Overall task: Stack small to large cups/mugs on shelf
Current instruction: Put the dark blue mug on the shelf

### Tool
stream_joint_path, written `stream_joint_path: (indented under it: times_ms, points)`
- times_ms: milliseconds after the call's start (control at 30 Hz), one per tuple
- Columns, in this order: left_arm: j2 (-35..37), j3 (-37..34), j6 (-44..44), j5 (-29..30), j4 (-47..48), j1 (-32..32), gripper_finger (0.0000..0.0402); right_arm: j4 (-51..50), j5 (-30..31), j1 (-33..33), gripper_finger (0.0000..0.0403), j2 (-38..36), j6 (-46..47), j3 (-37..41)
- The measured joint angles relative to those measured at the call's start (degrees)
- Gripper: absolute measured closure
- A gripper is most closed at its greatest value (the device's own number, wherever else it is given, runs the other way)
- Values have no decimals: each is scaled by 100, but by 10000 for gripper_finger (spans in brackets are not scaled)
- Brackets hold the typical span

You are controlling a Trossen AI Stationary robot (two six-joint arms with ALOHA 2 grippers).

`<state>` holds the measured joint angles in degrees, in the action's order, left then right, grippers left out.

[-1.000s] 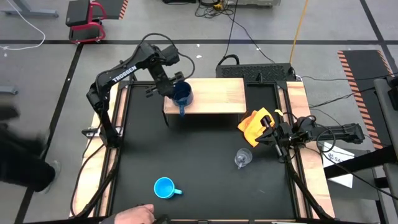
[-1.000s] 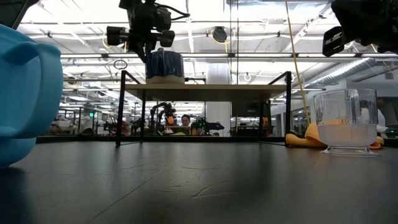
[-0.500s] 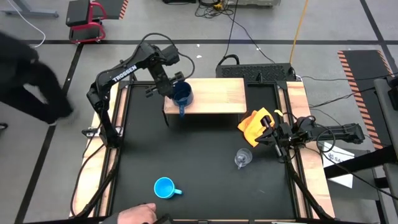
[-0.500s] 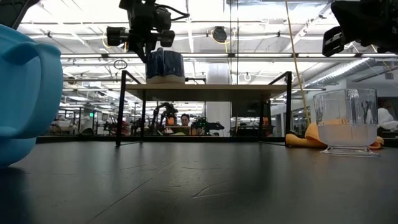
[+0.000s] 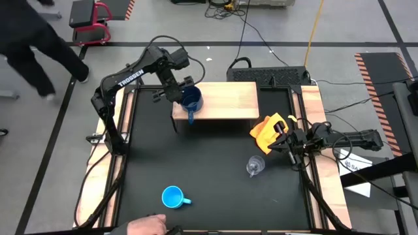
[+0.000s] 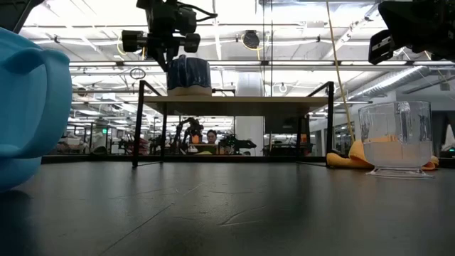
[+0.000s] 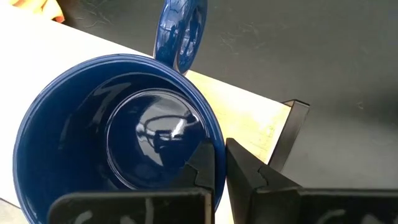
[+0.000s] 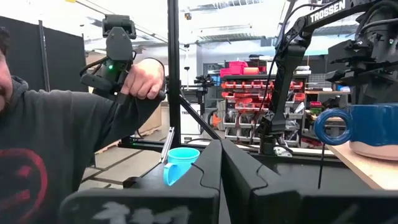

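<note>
Black matting is covering the table (image 5: 215, 189), and an open workshop is showing beyond it in the low view. On the shelf (image 5: 225, 99), near its left end, the large navy mug (image 5: 191, 99) is sitting upright with its handle reaching over the front edge. The left end effector (image 5: 177, 91) is pinching that mug's rim, one finger inside and one outside, as the left wrist view is showing. The right end effector (image 5: 282, 145) is waiting at the table's right edge beside an orange cloth (image 5: 269, 130), its fingers pressed together on nothing.

Progress looks early: the largest mug seems placed as the base, though not yet let go. The sky-blue mug (image 5: 173, 196) is standing near the table's front edge, well apart from the shelf, and the clear glass cup (image 5: 255, 166) is standing on the mat near the right end effector. Both are yet to be nested, sky-blue first, then glass.
</note>
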<state>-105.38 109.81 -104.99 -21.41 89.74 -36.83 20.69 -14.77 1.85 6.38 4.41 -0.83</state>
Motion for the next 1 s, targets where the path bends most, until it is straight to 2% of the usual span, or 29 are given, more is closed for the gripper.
stream_joint_path:
  times_ms: [400,1000]
  points:
    - [-263,19,270,-294,19,-79,388,-184,0,2,403,199,-15,-1]
    - [-317,16,156,-540,2,-94,388,-172,-1,2,403,266,-9,-1]
